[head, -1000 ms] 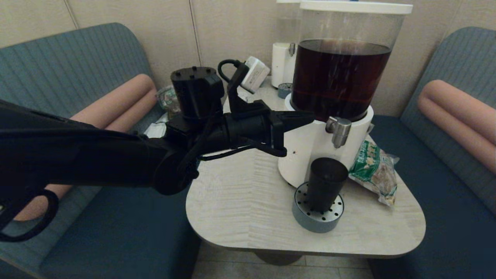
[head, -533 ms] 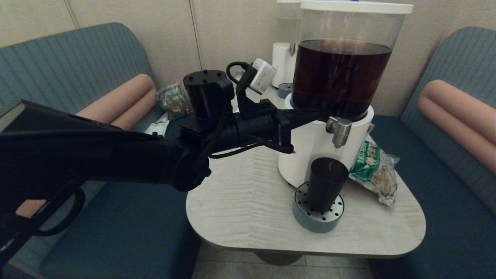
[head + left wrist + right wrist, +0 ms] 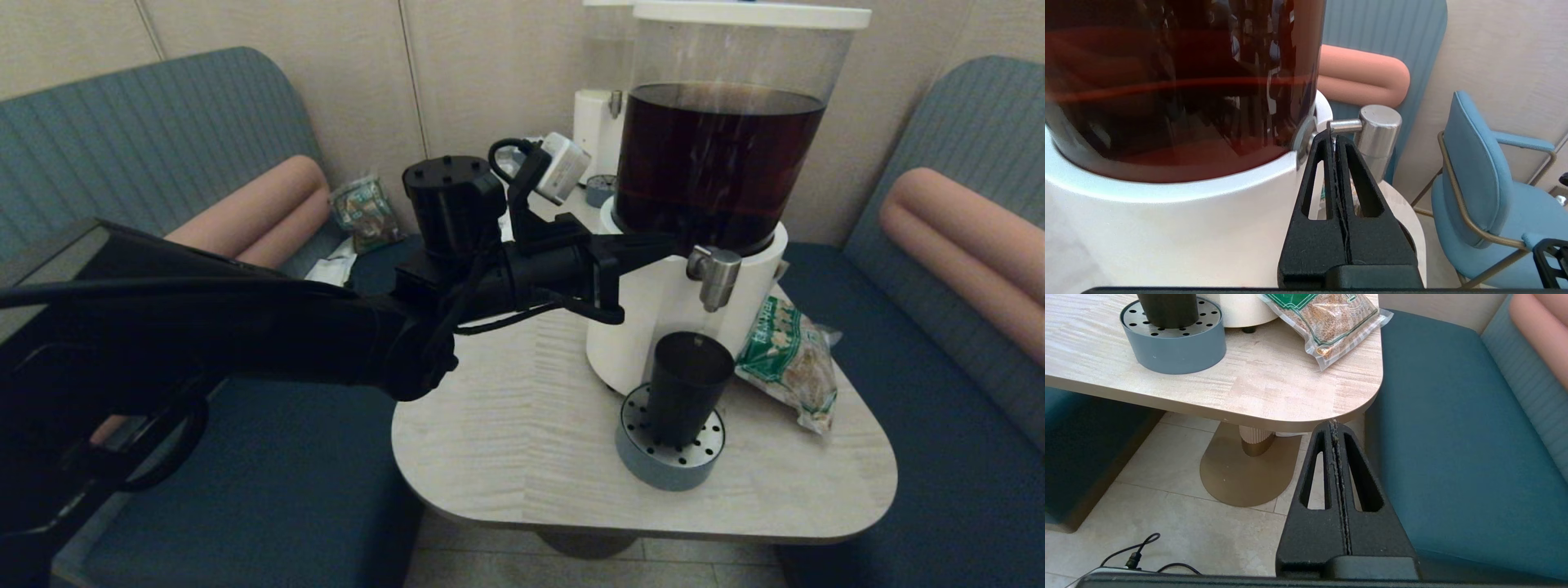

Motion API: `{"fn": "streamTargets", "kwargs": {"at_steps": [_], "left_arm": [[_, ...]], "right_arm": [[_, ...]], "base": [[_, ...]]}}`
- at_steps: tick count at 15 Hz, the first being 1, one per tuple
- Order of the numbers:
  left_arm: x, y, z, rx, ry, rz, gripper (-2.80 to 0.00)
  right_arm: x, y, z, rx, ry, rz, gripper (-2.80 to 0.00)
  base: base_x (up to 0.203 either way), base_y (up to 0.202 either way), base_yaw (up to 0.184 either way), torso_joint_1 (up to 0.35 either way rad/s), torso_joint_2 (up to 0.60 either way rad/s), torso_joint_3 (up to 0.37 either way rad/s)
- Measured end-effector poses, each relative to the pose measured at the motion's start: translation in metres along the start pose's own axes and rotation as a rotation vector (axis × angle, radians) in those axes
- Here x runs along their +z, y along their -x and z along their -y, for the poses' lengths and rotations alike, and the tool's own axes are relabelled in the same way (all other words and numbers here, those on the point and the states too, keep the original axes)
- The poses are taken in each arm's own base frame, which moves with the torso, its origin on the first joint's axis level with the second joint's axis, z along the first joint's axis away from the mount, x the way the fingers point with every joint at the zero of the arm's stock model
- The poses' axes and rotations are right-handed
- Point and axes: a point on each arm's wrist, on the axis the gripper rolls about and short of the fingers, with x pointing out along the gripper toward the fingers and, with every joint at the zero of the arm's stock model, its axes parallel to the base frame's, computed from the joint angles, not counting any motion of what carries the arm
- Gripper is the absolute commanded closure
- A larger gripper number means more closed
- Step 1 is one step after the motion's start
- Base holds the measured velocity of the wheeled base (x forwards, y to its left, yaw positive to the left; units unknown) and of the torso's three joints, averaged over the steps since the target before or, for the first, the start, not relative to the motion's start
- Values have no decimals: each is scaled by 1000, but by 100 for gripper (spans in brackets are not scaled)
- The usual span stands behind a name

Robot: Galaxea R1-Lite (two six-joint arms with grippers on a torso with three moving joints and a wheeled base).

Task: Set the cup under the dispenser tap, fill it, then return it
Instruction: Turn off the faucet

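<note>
Cup (image 3: 688, 384) stood on drip tray (image 3: 669, 457) under tap (image 3: 714, 276). Left gripper (image 3: 665, 242), fingers pressed together, tips at tap stem. Right gripper (image 3: 1334, 426) closed, parked low beside table. Risk: tips slipping off, tap unopened

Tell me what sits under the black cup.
The cup stands on a round grey drip tray with a perforated metal top, below the dispenser tap. The holes beneath the cup's base are covered.
</note>
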Motion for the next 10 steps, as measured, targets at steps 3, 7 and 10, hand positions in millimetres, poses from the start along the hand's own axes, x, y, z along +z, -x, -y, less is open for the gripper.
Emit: {"fn": "streamTargets", "kwargs": {"at_steps": [3, 7, 10], "left_arm": [[0, -5, -2, -3, -8, 10, 0], [-2, -12, -2, -15, -12, 19, 0], [-4, -18, 1, -22, -8, 20, 0]], "right_arm": [[0, 0, 0, 0, 0, 0, 0], [0, 0, 0, 0, 0, 0, 0], [0, 0, 0, 0, 0, 0, 0]], "base": [[0, 0, 0, 0, 0, 0], [0, 0, 0, 0, 0, 0], [0, 0, 0, 0, 0, 0]]}}
